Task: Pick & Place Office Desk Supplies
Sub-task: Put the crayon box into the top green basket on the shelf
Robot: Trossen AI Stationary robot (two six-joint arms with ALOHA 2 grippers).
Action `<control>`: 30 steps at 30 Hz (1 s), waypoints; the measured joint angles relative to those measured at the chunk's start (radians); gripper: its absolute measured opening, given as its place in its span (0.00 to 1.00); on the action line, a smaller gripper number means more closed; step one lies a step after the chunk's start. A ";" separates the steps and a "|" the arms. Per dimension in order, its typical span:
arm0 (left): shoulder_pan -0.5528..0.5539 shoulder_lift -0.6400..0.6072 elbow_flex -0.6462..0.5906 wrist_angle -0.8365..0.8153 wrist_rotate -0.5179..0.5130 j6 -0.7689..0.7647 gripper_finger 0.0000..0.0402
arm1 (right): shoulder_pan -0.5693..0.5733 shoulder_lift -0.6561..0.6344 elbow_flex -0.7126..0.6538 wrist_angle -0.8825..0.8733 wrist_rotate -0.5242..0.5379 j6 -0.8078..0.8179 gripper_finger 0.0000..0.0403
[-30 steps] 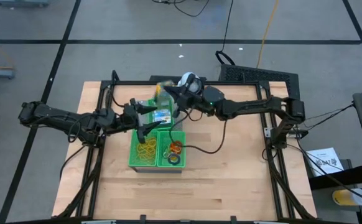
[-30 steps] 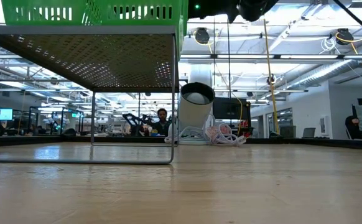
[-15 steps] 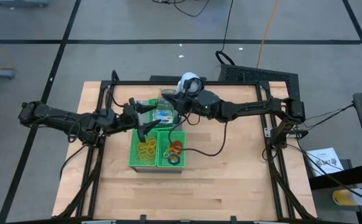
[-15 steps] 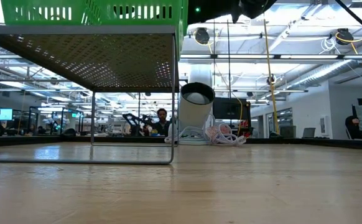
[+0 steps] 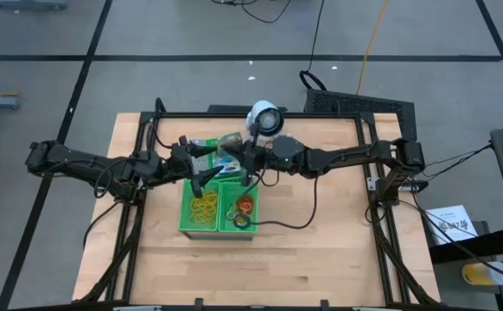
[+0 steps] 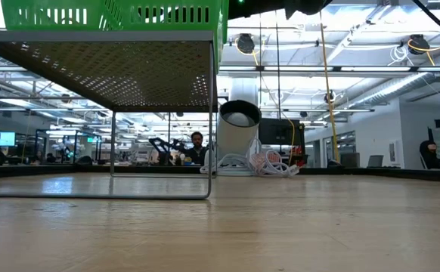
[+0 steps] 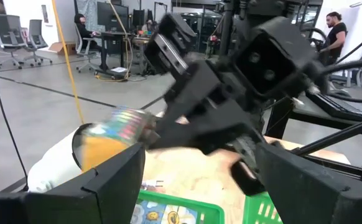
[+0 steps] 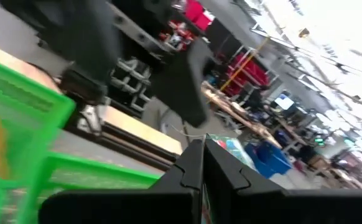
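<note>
Showing no readable print, the object sits in the shut right pincer (image 5: 239, 149).

Both arms matte black, slim jointed segments with bulkier blocks at the joints, mounted on a black tube frame at the table edges. Black cables loop loose along each arm. Left gripper (image 5: 202, 165): two broad, flat, dark fingers (image 7: 112, 180) with angular, bevelled edges. Right gripper (image 5: 245, 161): boxy black wrist housing, square faces with small round recesses; its fingers (image 8: 193, 171) are dark wedge-shaped plates.
</note>
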 joint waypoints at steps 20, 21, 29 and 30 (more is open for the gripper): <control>0.000 0.000 0.000 0.000 -0.002 0.001 0.77 | 0.098 0.000 -0.001 -0.104 -0.001 0.126 0.00; 0.000 0.000 0.000 0.000 -0.002 0.001 0.77 | 0.100 0.000 -0.001 -0.105 -0.002 0.129 0.00; 0.000 0.000 0.000 0.000 -0.002 0.001 0.77 | 0.101 0.001 -0.001 -0.209 -0.003 0.255 0.00; 0.000 0.000 0.000 0.000 -0.002 0.001 0.77 | 0.101 0.001 -0.001 -0.217 -0.003 0.263 0.00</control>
